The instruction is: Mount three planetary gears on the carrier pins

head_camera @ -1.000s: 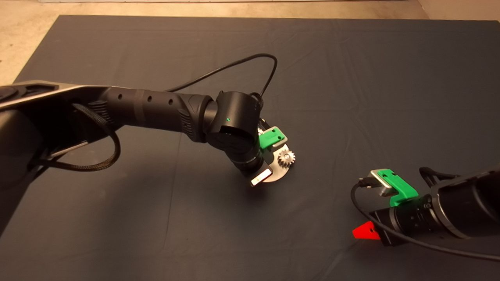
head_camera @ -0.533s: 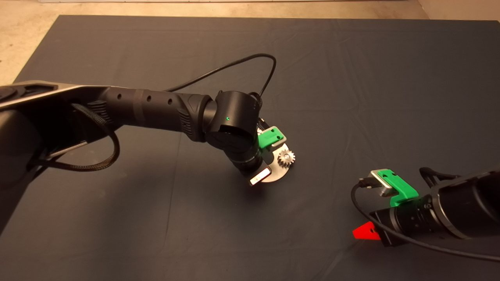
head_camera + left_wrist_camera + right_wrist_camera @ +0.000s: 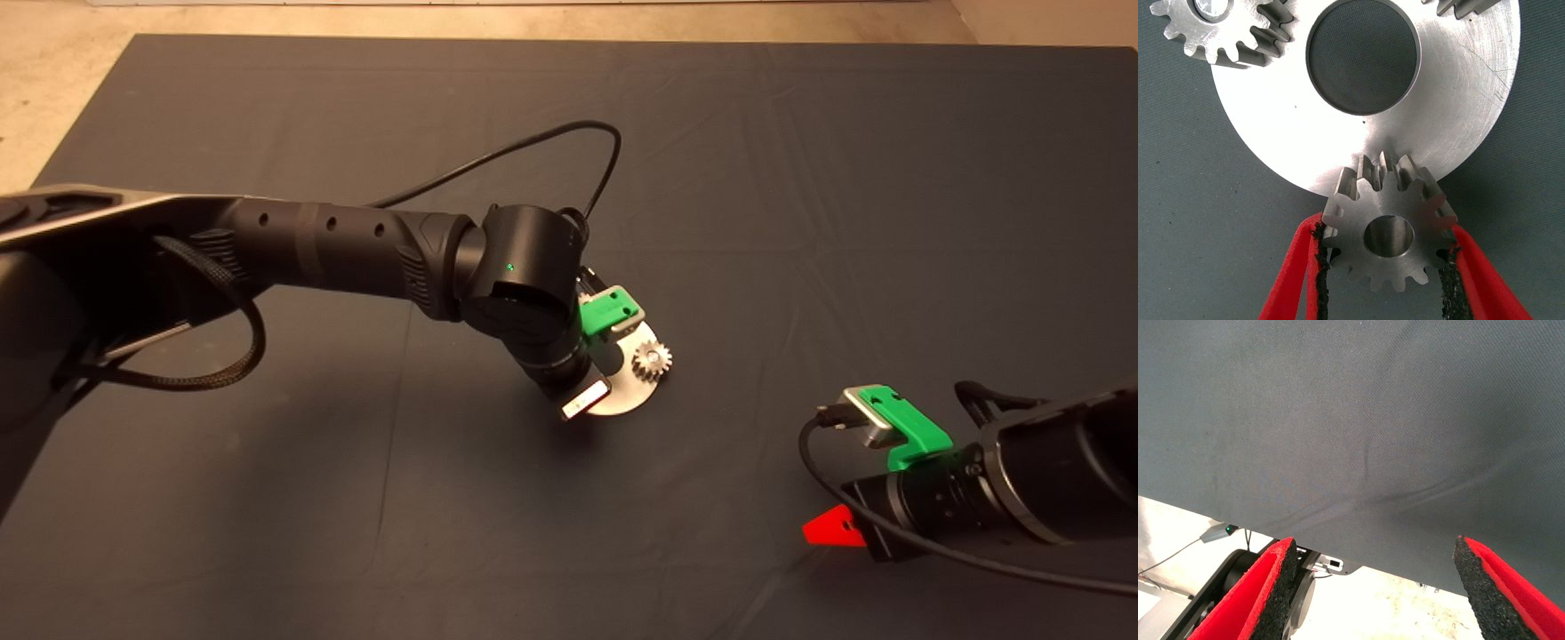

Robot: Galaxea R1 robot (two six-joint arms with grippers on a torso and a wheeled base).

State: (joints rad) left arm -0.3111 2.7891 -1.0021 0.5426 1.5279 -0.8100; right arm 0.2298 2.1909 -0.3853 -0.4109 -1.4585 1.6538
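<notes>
The shiny carrier disc (image 3: 1458, 120) lies on the mat, under my left arm's wrist (image 3: 524, 284). Two planetary gears sit on it: one (image 3: 1221, 27) near the rim and another (image 3: 1471, 7) only partly in view. In the head view just one seated gear (image 3: 652, 360) shows on the disc (image 3: 622, 396). My left gripper (image 3: 1386, 227) is shut on a third planetary gear (image 3: 1395, 193) at the disc's near rim, with a pad (image 3: 1319, 267) against each side. A carrier pin's end shows in the bore of one seated gear. My right gripper (image 3: 1371, 543) stands open over bare mat.
The right arm rests at the lower right of the mat, one red finger (image 3: 831, 527) showing. A black cable (image 3: 569, 142) loops above the left wrist. Past the mat's edge, the right wrist view shows pale floor and a cable (image 3: 1178, 553).
The left arm has shifted slightly to the left and away from the mat's front. The disc and the seated gear have stayed put. The right arm has not moved.
</notes>
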